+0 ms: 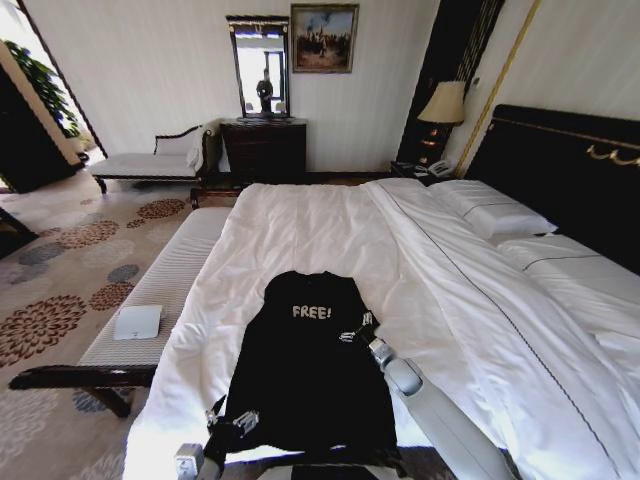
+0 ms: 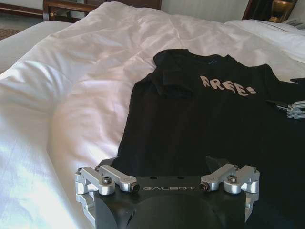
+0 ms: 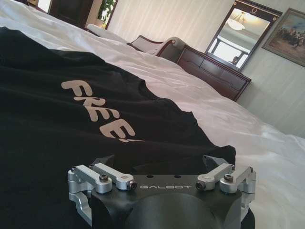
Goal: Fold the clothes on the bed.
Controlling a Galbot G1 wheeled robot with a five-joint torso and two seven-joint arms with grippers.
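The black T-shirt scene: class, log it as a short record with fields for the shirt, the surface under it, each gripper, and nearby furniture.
Shirt: black T-shirt, lying flat, white "FREE!" lettering facing up
Surface: white duvet on the bed
Left gripper: left gripper open, at the shirt's lower left edge
Right gripper: right gripper open, at the shirt's right edge, beside the lettering
Nearby: pale bench along the bed's left side

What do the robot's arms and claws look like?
The left claw and right claw match: a black body with "GALBOT" printed in pale letters, and shiny silver metal links held by dark screws. The right arm is smooth, rounded and light grey.
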